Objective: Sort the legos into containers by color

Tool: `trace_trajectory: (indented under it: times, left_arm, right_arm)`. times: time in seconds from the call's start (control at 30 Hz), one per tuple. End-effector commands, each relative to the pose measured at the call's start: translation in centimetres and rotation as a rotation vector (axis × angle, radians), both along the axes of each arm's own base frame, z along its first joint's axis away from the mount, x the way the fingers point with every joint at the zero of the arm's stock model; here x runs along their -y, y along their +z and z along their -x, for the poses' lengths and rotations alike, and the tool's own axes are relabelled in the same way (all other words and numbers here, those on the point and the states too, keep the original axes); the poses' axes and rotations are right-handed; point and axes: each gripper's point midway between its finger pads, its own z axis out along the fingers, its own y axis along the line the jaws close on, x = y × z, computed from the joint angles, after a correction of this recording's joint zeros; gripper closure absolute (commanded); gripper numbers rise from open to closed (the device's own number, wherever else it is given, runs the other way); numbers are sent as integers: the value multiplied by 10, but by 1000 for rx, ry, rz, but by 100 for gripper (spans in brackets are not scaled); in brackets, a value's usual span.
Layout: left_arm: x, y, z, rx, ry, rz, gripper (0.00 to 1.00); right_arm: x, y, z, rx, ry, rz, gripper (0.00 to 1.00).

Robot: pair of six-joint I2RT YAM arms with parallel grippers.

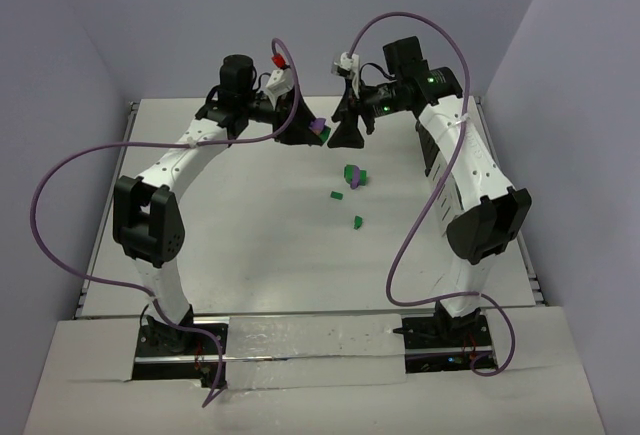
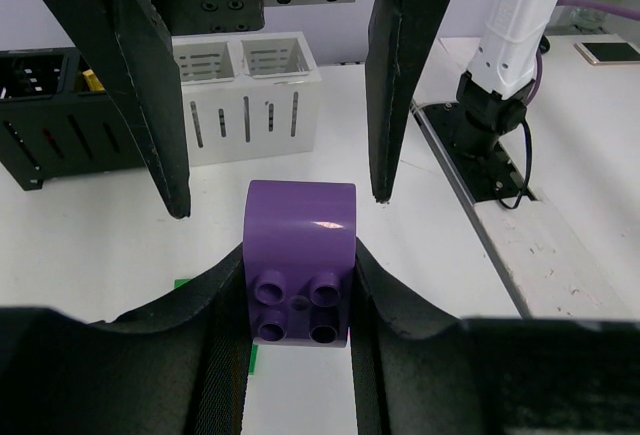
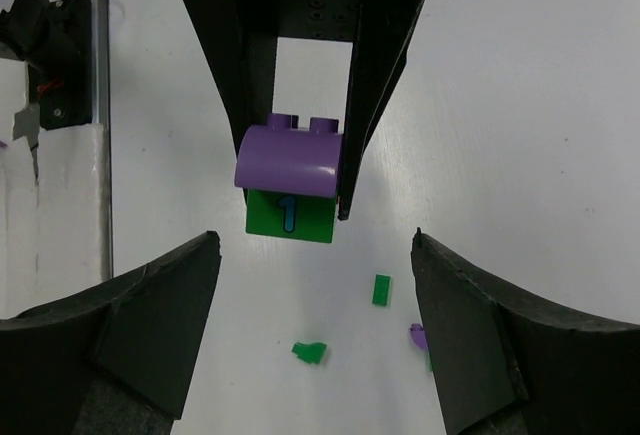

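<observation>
My left gripper (image 1: 312, 130) is shut on a purple rounded lego (image 2: 300, 255) and holds it above the table. In the right wrist view this purple lego (image 3: 290, 160) sits on top of a green block (image 3: 290, 217) marked "1". My right gripper (image 3: 315, 240) is open and empty, facing the left one; its fingers (image 2: 150, 85) hang on either side beyond the purple lego. Small green legos (image 1: 352, 173) lie on the table below. The white rack (image 2: 245, 95) with its black slatted section (image 2: 60, 105) shows in the left wrist view and, partly hidden, in the top external view.
Loose green pieces (image 3: 382, 289) (image 3: 309, 352) and a small purple piece (image 3: 418, 335) lie under the right gripper. A yellow piece (image 2: 90, 80) sits in the black section. The right arm's base (image 2: 490, 105) stands right of the rack. Cables loop above both arms.
</observation>
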Motion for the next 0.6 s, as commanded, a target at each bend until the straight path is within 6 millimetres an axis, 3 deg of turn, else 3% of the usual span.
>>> trace_trajectory:
  times: [0.0,0.07,0.37,0.57]
  left_arm:
    - [3,8,5,40,-37,25,91]
    - [3,8,6,37,-39,24,91]
    - [4,7,4,34,-27,21,91]
    - [5,6,3,33,-18,17,90]
  right_arm:
    - [-7,21,8,54,33,-32,19]
    - [-8,20,8,53,35,-31,21]
    - [-13,21,8,41,33,-35,45]
    - [-17,20,10,33,35,-32,53]
